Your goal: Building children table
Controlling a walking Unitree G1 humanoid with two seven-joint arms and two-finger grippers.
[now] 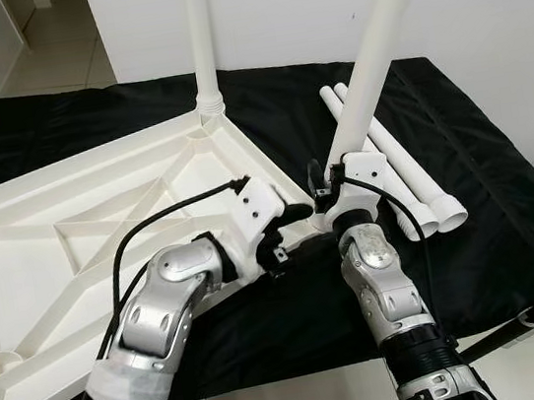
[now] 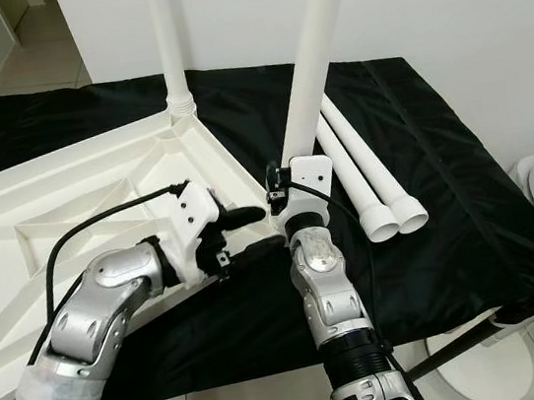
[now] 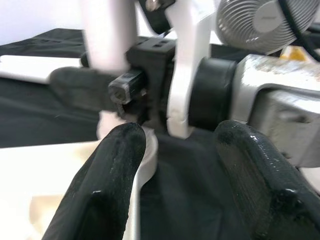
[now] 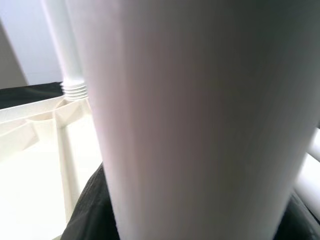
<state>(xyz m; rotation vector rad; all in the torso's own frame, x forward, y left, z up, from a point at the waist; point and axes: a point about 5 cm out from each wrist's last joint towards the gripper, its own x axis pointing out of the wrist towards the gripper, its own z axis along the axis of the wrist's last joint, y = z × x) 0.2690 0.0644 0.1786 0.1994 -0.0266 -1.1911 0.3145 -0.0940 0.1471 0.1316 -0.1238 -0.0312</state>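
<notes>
Right gripper (image 2: 281, 193) clamps tilted leg (image 2: 313, 64); left gripper (image 3: 185, 165) gapes open by tabletop corner (image 2: 245, 188).

Two black fingers (image 3: 107, 185) of the left gripper (image 3: 182, 185) up close, spread apart with black cloth (image 3: 185, 200) between them. Left-hand finger lying over the corner of the white tabletop (image 3: 45, 190). Just beyond, the right gripper (image 3: 150, 85), its black body and white bracket pressed against a blurred white leg (image 3: 107, 35) standing up from the tabletop corner. Silver right arm (image 3: 280, 110) running off to the side. Behind, a grey fan grille (image 3: 260, 22) and a pale wall.
</notes>
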